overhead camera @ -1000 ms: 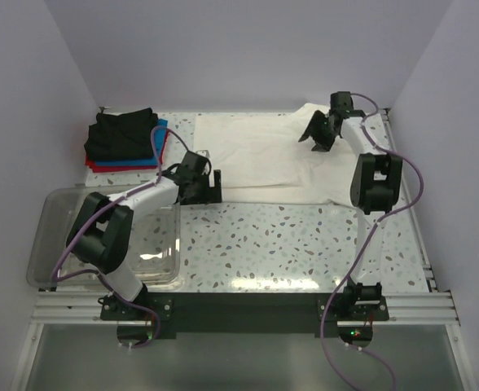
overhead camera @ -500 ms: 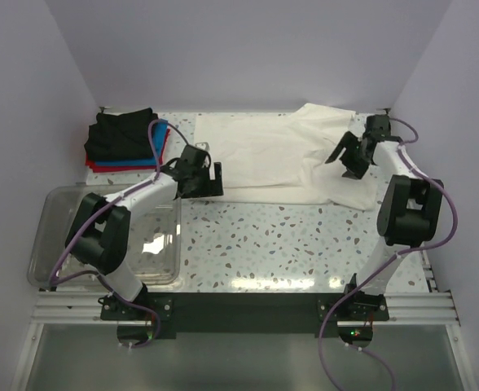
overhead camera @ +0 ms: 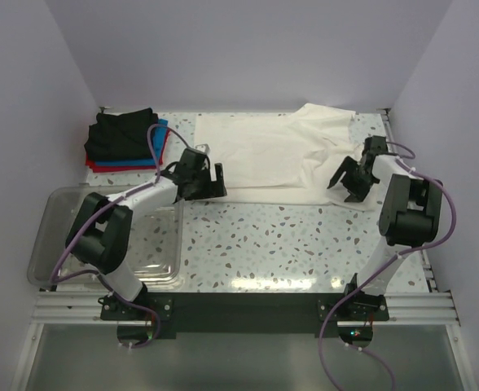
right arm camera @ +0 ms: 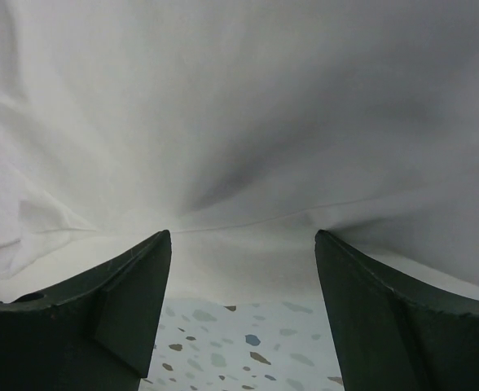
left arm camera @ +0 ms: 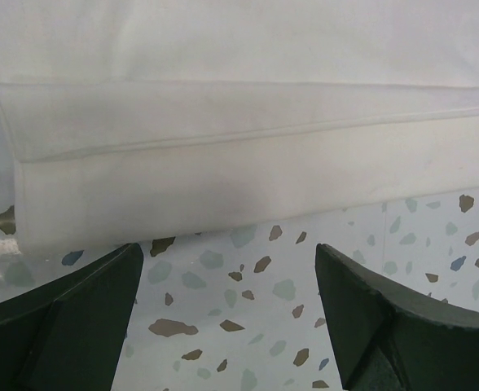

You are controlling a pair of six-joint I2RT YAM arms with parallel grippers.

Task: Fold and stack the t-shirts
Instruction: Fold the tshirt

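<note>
On bench [overhead camera: 288,244] far side, white tee [overhead camera: 260,155] lies flat for folding. Left end effector [overhead camera: 216,181] and right end effector [overhead camera: 344,183] both wide, empty, poised at near edge, likely to pinch it.

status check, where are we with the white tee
Left gripper jaws open at near hem of white t-shirt. Right gripper jaws open at its rumpled right side, nothing held. Folded stack far left; nothing in the way.

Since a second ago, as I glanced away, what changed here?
The right gripper swung from the far side of the white t-shirt to its near right edge, jaws open. The left gripper, open at the near left corner, and the folded stack stayed put.
</note>
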